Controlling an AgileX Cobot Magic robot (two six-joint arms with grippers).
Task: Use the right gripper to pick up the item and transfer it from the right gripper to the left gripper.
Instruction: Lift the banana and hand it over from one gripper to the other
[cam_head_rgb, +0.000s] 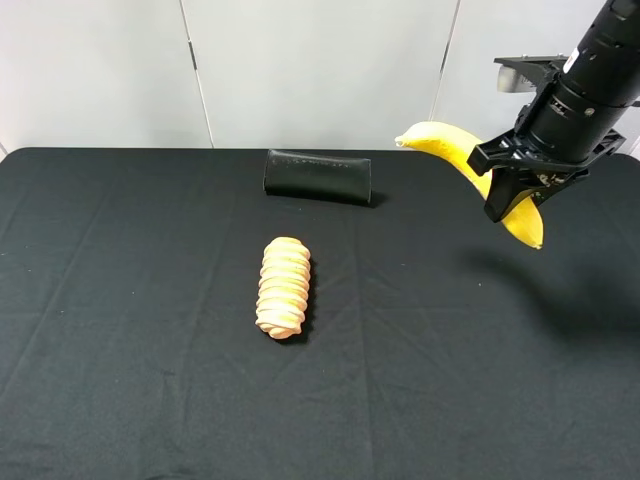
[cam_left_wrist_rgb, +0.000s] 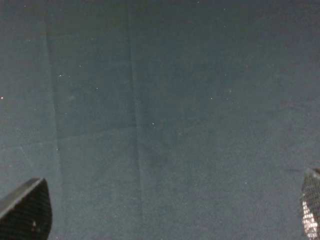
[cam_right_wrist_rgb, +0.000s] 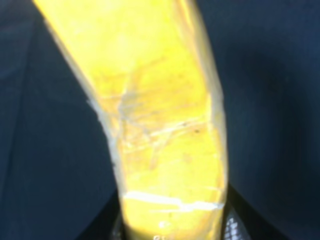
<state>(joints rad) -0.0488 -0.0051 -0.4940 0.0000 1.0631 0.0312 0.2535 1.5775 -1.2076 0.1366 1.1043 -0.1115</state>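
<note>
Exterior high view, working back from the near edge: we see black cloth (cam_head_rgb: 120, 400) spread over the table, and a little left of centre lies the ridged orange-tan roll (cam_head_rgb: 284, 287), its length running near to far. Farther back and well to the right, the right gripper (cam_head_rgb: 512, 190) slants down from the upper right, its jaws closed across the middle of the banana (cam_head_rgb: 447, 145). The fruit hangs in the air, clear of the cloth. One end points left and slightly up, and the other droops toward the near right past the gripper's dark fingers. A soft shadow (cam_head_rgb: 560, 290) lies on the cloth beneath the arm. Farthest back, close to the far edge of the table and just left of the banana's raised end, a black oblong case (cam_head_rgb: 317, 176) lies flat, well apart from the roll. Seen from the right wrist, the banana fills most of the frame, its yellow peel scuffed with pale scratches and pinched between the two fingers. Seen from the left wrist, we find only dark cloth under the left gripper (cam_left_wrist_rgb: 168, 205). Its two fingertips (cam_left_wrist_rgb: 27, 210) are set far apart, so the jaws stand wide and hold nothing.
</note>
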